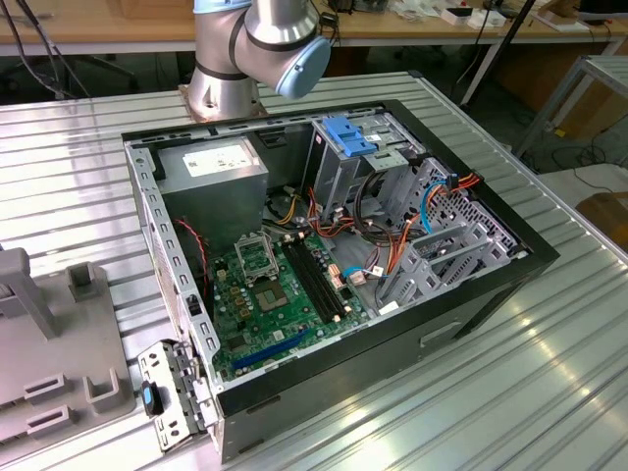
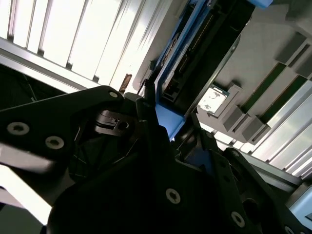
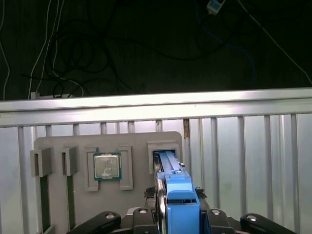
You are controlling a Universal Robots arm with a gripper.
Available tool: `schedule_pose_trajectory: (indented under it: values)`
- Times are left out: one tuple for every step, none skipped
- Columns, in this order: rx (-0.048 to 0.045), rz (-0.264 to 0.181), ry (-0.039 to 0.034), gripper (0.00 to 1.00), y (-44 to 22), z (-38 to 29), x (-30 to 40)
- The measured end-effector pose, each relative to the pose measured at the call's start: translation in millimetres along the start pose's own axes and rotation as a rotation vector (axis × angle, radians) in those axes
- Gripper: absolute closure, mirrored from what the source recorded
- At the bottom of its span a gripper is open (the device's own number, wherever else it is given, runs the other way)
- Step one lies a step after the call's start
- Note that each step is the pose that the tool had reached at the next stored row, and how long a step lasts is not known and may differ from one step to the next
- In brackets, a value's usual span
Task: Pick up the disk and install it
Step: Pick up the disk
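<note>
Your gripper (image 3: pixel 178 214) straddles the disk (image 3: pixel 170 165), which stands on edge in the end slot of the grey tray (image 3: pixel 136 141), one bay over from the tray's processor chip (image 3: pixel 107 166). It has clamped on. Keep it square to the slot and centred on the blue frame, so the disk lifts straight without scraping the tray's walls. The first wrist view gives you that alignment. The second wrist view shows the disk's flank instead, and the exterior view shows the open computer case (image 1: pixel 343 388) beside the tray.

1 disk (image 3: pixel 178 195), 1 computer case (image 1: pixel 471 314), 1 processor (image 3: pixel 107 166).
</note>
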State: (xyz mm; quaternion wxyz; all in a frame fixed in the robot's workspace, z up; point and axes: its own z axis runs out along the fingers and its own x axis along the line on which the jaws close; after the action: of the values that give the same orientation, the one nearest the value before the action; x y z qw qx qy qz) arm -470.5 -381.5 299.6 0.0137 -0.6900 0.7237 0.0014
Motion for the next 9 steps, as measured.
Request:
schedule_pose_trajectory:
  values:
    - [-0.0001, 0.0, 0.0, 0.6, 0.0, 0.2, 0.0]
    - [-0.0001, 0.0, 0.0, 0.6, 0.0, 0.5, 0.0]
    - [-0.0001, 0.0, 0.0, 0.6, 0.1, 0.7, 0.1]
    - [-0.0001, 0.0, 0.0, 0.6, 0.2, 1.0, 0.1]
    - [-0.0001, 0.0, 0.0, 0.6, 0.3, 1.2, 0.1]
    - [-0.0001, 0.0, 0.0, 0.6, 0.4, 1.4, 0.1]
    - [0.0002, 0.0, -0.0002, 0.6, 0.7, 1.7, 0.0]
    - [0.0001, 0.0, -0.0001, 0.6, 1.0, 1.6, 0.1]
    - [0.0001, 0.0, -0.0001, 0.6, 1.0, 1.6, 0.1]
